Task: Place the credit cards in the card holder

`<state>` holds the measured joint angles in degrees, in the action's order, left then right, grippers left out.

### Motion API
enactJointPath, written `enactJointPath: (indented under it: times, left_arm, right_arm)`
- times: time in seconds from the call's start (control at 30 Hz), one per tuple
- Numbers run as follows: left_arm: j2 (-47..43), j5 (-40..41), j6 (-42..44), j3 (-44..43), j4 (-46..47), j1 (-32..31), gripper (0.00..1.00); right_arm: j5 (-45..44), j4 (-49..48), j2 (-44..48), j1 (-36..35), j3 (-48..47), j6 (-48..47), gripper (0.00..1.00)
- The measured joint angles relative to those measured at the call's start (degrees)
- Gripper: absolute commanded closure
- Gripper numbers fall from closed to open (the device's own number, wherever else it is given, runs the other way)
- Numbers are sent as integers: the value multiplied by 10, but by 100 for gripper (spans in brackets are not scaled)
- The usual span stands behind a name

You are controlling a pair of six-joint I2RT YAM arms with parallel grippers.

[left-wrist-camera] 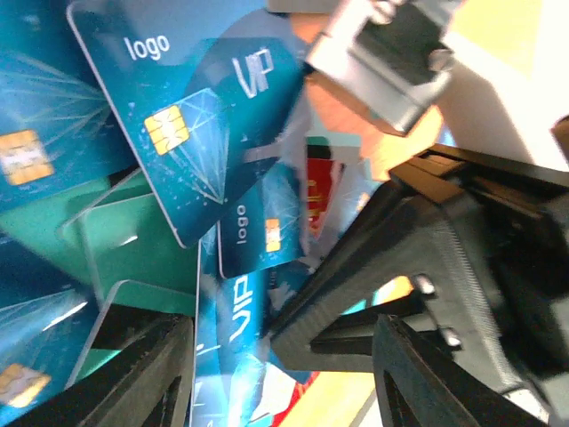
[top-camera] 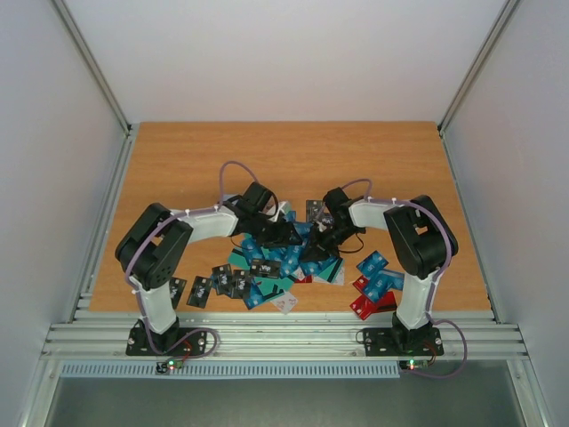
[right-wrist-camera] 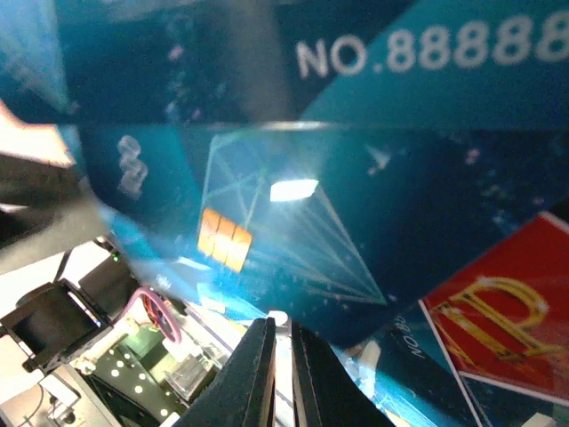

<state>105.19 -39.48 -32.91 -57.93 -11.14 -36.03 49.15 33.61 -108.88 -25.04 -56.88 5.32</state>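
Observation:
Many credit cards (top-camera: pixel 286 263) lie heaped mid-table, blue, teal, black and red. Both grippers meet low over the heap. My left gripper (top-camera: pixel 286 233) is open; in the left wrist view (left-wrist-camera: pixel 280 360) its fingers (left-wrist-camera: pixel 133 374) stand wide apart over blue cards (left-wrist-camera: pixel 169 116) and a teal card (left-wrist-camera: pixel 124 240), with the black body of the right gripper (left-wrist-camera: pixel 427 258) between them. My right gripper (top-camera: pixel 320 233) is shut, and in the right wrist view (right-wrist-camera: pixel 277 336) its tips sit at the lower edge of a tilted blue chip card (right-wrist-camera: pixel 302 231). The card holder is hidden.
Black cards (top-camera: pixel 222 283) lie at the left front. Blue cards (top-camera: pixel 378 267) and red cards (top-camera: pixel 369 302) lie by the right arm's base. A pale card (top-camera: pixel 286 303) lies at the front edge. A red card (right-wrist-camera: pixel 507 311) lies right of the right fingers.

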Motion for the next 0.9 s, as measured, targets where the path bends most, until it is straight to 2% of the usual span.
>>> enactJointPath:
  times: [0.33, 0.57, 0.9]
  left_arm:
    - [-2, -59, -10, 8, 33, -10, 50]
    - [-2, -51, 0, 7, 16, -11, 65]
    - [-2, 26, 59, -9, -70, -12, 91]
  right_arm:
    - [5, 10, -7, 0, -7, -5, 92]
    - [5, 15, -9, 0, -11, -10, 92]
    - [6, 15, -10, 0, -11, -13, 92]
